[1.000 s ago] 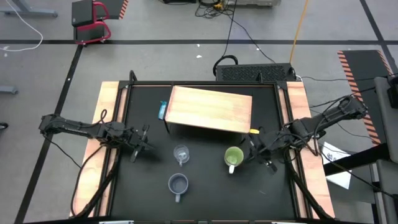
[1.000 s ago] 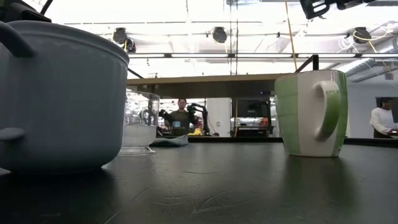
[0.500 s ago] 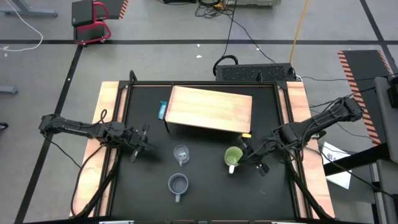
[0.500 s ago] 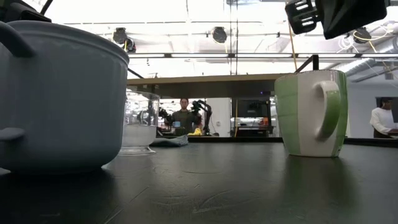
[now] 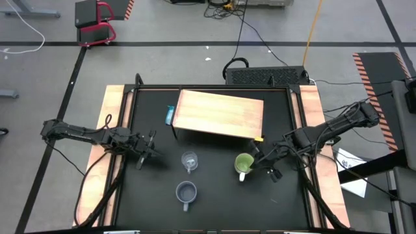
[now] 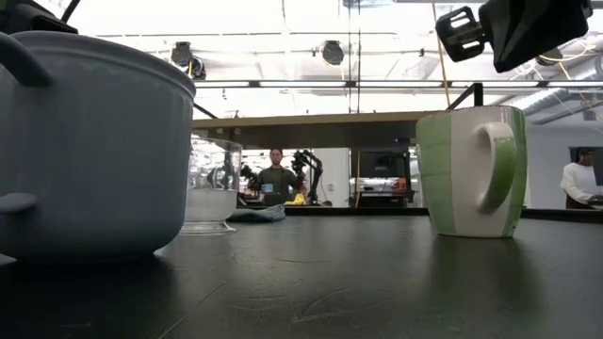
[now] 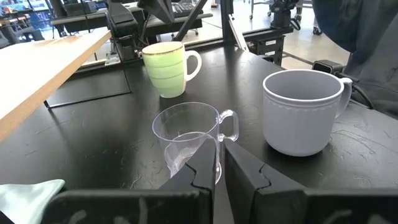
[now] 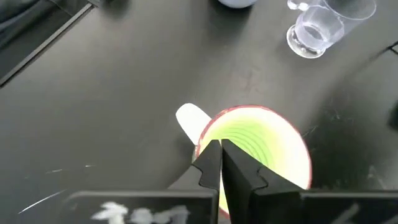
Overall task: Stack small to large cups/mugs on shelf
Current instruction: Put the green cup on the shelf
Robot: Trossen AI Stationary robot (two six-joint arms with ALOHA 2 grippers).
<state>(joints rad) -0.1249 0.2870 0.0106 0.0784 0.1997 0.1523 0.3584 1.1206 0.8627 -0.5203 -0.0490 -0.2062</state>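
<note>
The lime-green mug (image 5: 244,163) stands upright on the black tabletop, right of centre, its handle (image 8: 189,118) toward the near edge. My right gripper (image 8: 220,144) hovers shut just above its rim on the handle side and slants down; in the low view it (image 6: 499,33) is clear of the mug (image 6: 471,169). The clear glass cup (image 5: 189,160) and the grey-blue mug (image 5: 186,191) stand left of it. The tan shelf (image 5: 219,114) stands behind them. My left gripper (image 5: 153,144) waits shut at the table's left, pointing at the glass cup (image 7: 186,134).
A teal cloth (image 5: 169,116) lies beside the shelf's left end. Wooden side boards (image 5: 114,110) flank the black tabletop. A person stands in the room far beyond the table (image 6: 275,174).
My right gripper has come down and toward the table's left, tipping further downward, until it hangs over the green mug's rim. The mugs, the glass cup and the shelf have stayed put.
</note>
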